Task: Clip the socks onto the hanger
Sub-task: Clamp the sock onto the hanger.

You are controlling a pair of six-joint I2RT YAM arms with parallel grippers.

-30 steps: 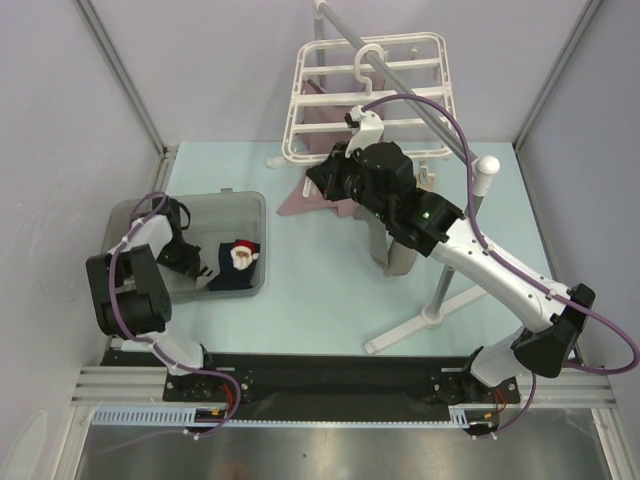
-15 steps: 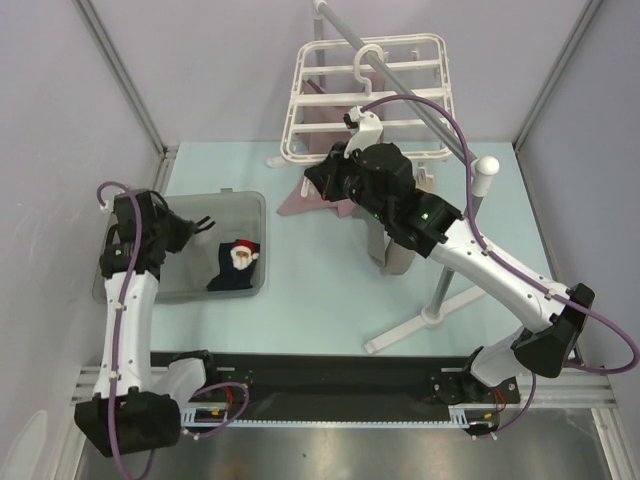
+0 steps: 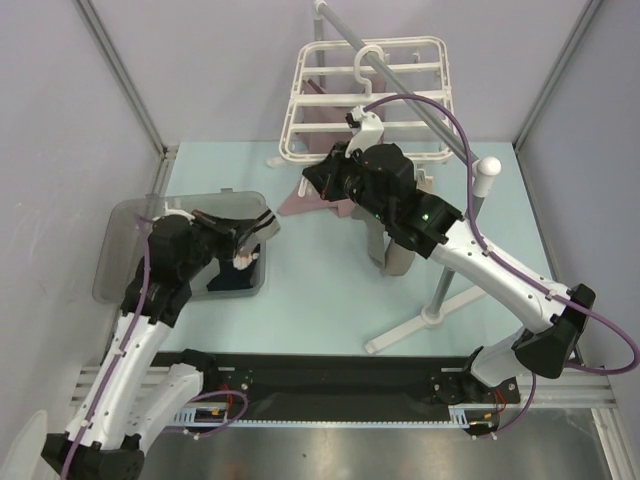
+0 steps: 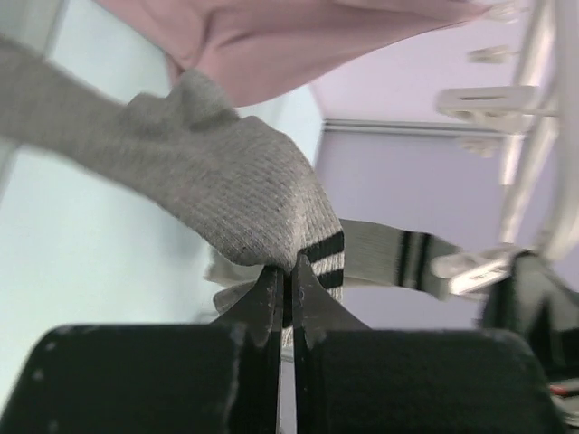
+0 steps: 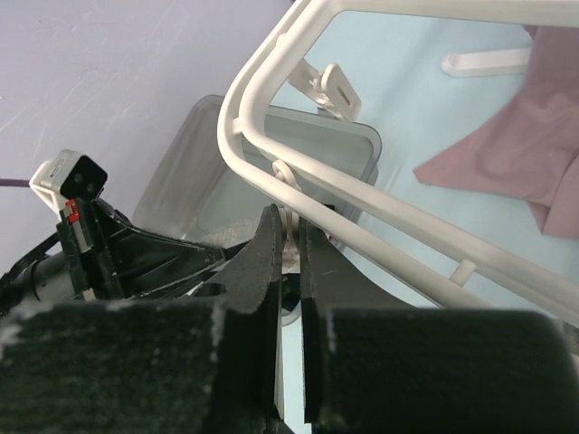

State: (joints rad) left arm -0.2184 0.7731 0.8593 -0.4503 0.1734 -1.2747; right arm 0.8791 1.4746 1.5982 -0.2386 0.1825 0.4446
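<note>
Our left gripper [image 4: 288,271] pinches the striped cuff of a light grey sock [image 4: 217,172], jaws closed tight on the knit. It sits well to the near left of the hanger [image 3: 370,95], over the right rim of the grey bin [image 3: 120,235]. A navy sock [image 3: 228,282] lies in that bin. Bare table [image 3: 320,300] opens between bin and hanger. Our right gripper [image 5: 289,237] sits under the hanger's near-left corner, closed around a white clip [image 5: 289,226].

Two grey socks [image 4: 226,181], one navy sock [image 3: 228,280], one hanger [image 5: 380,231]
</note>
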